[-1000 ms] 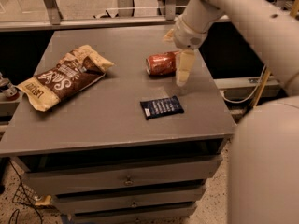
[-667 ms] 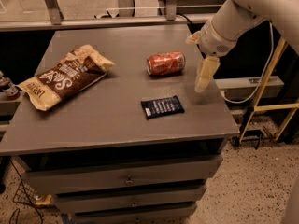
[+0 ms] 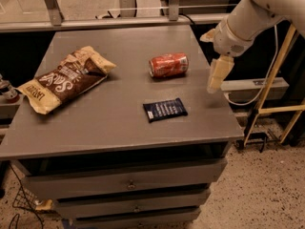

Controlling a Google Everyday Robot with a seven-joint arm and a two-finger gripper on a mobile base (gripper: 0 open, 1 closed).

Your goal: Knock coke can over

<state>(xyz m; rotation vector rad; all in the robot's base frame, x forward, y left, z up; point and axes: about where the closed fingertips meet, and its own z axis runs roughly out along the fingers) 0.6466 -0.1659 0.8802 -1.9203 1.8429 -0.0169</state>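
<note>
Coke can (image 3: 168, 65): down on its side on the counter (image 3: 119, 123), about 1 o'clock from the counter's middle. Long axis runs roughly 9 to 3, silver top facing 9. Nothing is touching it.

Gripper (image 3: 214, 82): hangs at the can's 3 o'clock, apart from it, over the counter's right-hand edge, with the arm reaching in from 1 o'clock. It carries nothing I can see. Jaws clenched or released: released.

Other items: brown chip bag (image 3: 64, 80) flat at 9 o'clock, well apart from the can. Dark-blue packet (image 3: 165, 109) flat just at the can's 6 o'clock, not touching it.

Step in hand, my reading: the knock looks done, since the can is already lying flat, and this is the retreat.

Next move, my reading:
- go on up and out toward 3 o'clock
- stay off the can, which lying this way would roll toward 12 or 6 if nudged
- no second push looks needed

Against one second ago:
- the gripper was then right at the can's 3 o'clock end, touching or all but
- 0.7 s ago it had already drawn off toward 3 o'clock; now it is a little further out
- the can has kept its place and was lying flat in both earlier looks
- chip bag and packet have not shifted
</note>
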